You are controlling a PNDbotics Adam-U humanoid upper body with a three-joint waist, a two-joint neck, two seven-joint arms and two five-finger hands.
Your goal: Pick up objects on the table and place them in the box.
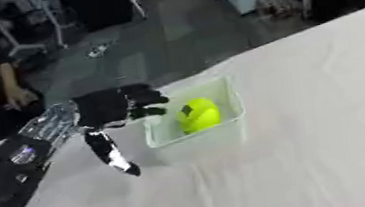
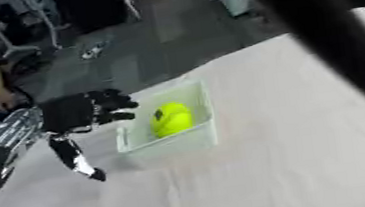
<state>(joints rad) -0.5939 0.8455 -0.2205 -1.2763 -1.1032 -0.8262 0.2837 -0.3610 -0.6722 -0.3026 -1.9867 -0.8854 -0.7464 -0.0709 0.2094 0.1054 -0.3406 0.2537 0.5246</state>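
Observation:
A clear plastic box (image 1: 232, 100) stands on the white-covered table (image 1: 315, 148), close to its far edge. Inside the box lies a yellow-green rounded object (image 1: 198, 115) with a dark mark on it. My left hand (image 1: 109, 108) hovers just left of the box at rim height. Its fingers (image 1: 148, 100) point toward the box and are relaxed, and the thumb (image 1: 110, 155) hangs down over the cloth. Nothing is in the hand. My right hand shows in neither view.
The table's far edge runs diagonally from lower left to upper right, with grey floor (image 1: 168, 36) beyond. A dark blurred bar (image 2: 336, 40) crosses the right eye view's upper right, hiding part of the table.

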